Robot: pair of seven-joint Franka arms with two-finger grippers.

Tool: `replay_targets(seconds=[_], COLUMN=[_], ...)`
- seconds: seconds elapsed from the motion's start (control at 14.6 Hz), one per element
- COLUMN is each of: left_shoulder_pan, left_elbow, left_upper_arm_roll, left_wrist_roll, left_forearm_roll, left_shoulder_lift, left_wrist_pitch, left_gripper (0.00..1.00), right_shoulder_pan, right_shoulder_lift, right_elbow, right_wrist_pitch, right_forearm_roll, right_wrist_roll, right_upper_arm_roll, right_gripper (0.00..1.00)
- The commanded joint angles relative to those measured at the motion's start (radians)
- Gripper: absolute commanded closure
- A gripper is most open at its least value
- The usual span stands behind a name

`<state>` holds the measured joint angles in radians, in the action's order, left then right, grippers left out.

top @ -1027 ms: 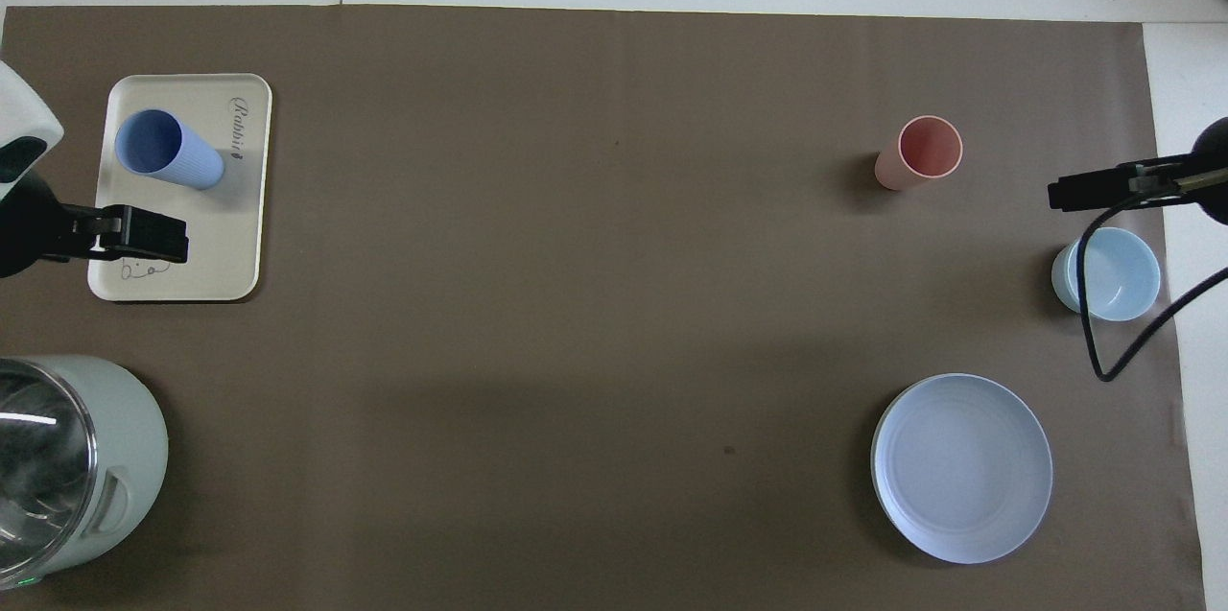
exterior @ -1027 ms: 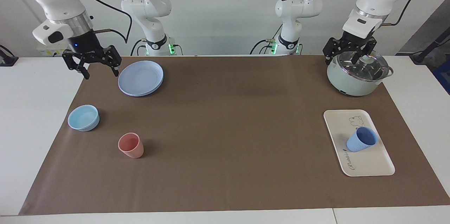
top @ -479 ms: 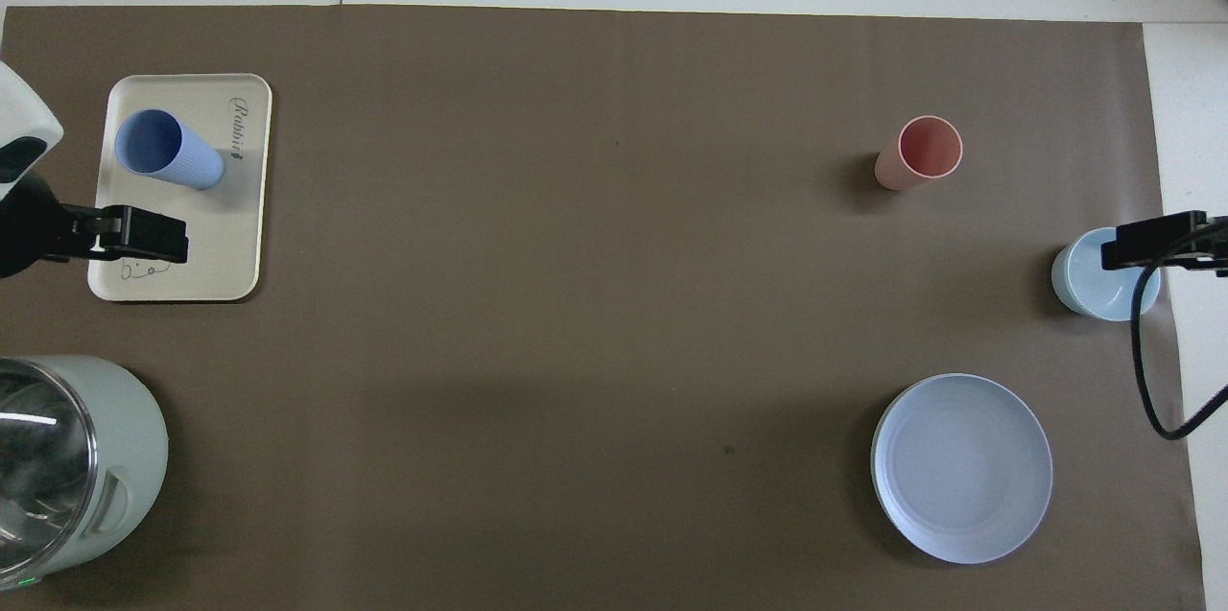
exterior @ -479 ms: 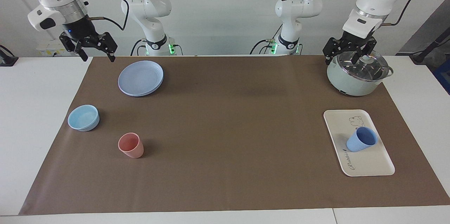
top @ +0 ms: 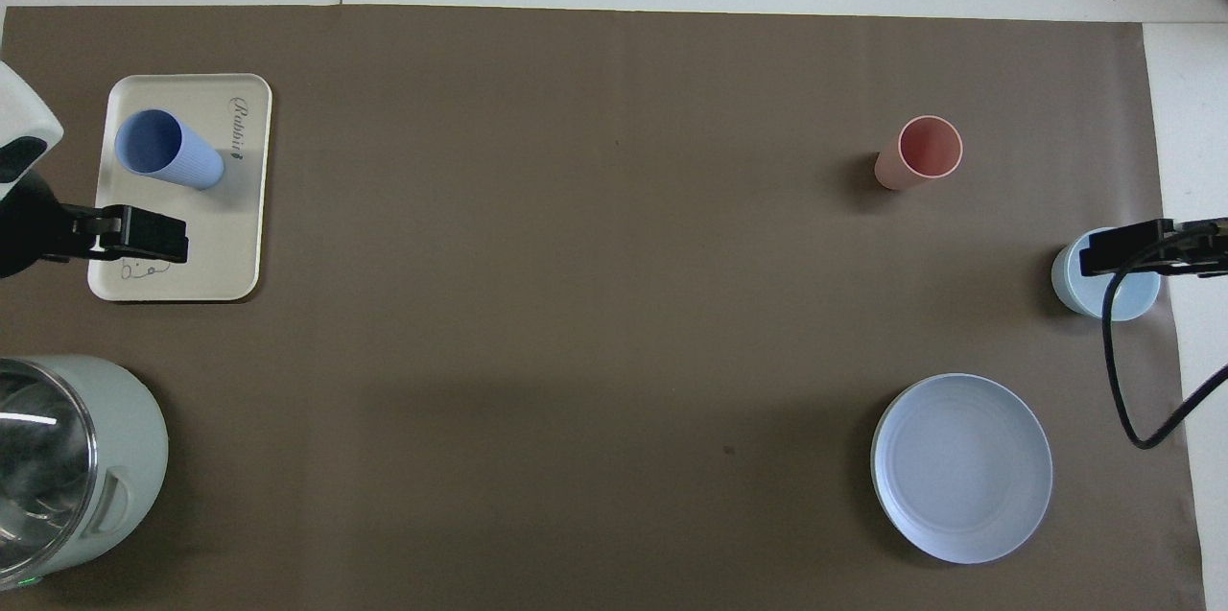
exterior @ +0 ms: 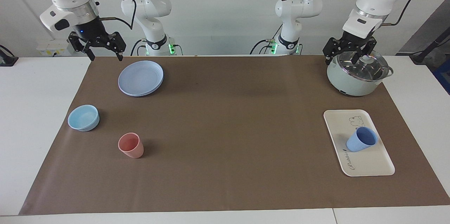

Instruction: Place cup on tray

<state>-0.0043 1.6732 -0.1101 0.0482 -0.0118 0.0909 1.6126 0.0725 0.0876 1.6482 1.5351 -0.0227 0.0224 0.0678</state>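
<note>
The periwinkle-blue cup (exterior: 362,140) (top: 169,151) stands upright on the cream tray (exterior: 370,166) (top: 228,246) at the left arm's end of the table, and nothing is touching it. My left gripper (exterior: 349,55) (top: 153,237) hangs open above the table, empty; from overhead one finger covers part of the tray's nearer end. My right gripper (exterior: 105,54) (top: 1118,251) is up in the air and open over the mat's edge at the right arm's end, beside the round plate, and holds nothing.
A salmon-pink tumbler (exterior: 130,145) (top: 919,152), a light-blue bowl (exterior: 83,117) (top: 1103,294) and a round blue plate (exterior: 140,77) (top: 961,467) sit at the right arm's end. A pale green pot with a glass lid (exterior: 358,72) (top: 67,467) stands nearer to the robots than the tray.
The right gripper has drawn back toward the robots, then shifted a little toward the plate. The left arm, cup and tray have not moved.
</note>
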Motion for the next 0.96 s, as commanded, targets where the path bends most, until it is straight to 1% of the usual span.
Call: replay_targets(seconds=[0.0, 0.07, 0.27, 0.48, 0.62, 0.89], left_shoulder_pan=[0.01, 0.01, 0.009, 0.009, 0.01, 0.009], left_elbow=[0.025, 0.025, 0.025, 0.025, 0.025, 0.025], left_upper_arm_roll=[0.0, 0.0, 0.0, 0.0, 0.0, 0.0], left_wrist_roll=[-0.008, -0.008, -0.008, -0.008, -0.008, -0.008], left_forearm_roll=[0.013, 0.013, 0.013, 0.013, 0.013, 0.013], left_shoulder_lift=[0.021, 0.021, 0.021, 0.021, 0.021, 0.021], left_wrist_pitch=[0.009, 0.007, 0.009, 0.009, 0.007, 0.009], left_gripper=[0.0, 0.0, 0.0, 0.0, 0.0, 0.0], right_shoulder_pan=[-0.002, -0.005, 0.006, 0.012, 0.01, 0.01], right_shoulder_lift=[-0.076, -0.101, -0.082, -0.066, -0.066, -0.066], right_elbow=[-0.12, -0.143, -0.107, -0.071, -0.073, -0.073], right_wrist_pitch=[-0.073, -0.081, -0.067, -0.047, -0.043, -0.043], right_forearm_roll=[0.004, 0.007, 0.023, 0.023, 0.018, 0.017], right_wrist_roll=[0.018, 0.019, 0.086, 0.073, 0.033, 0.039], right_upper_arm_roll=[-0.003, -0.003, -0.003, -0.003, -0.003, -0.003], right_gripper=[0.0, 0.0, 0.0, 0.0, 0.0, 0.0])
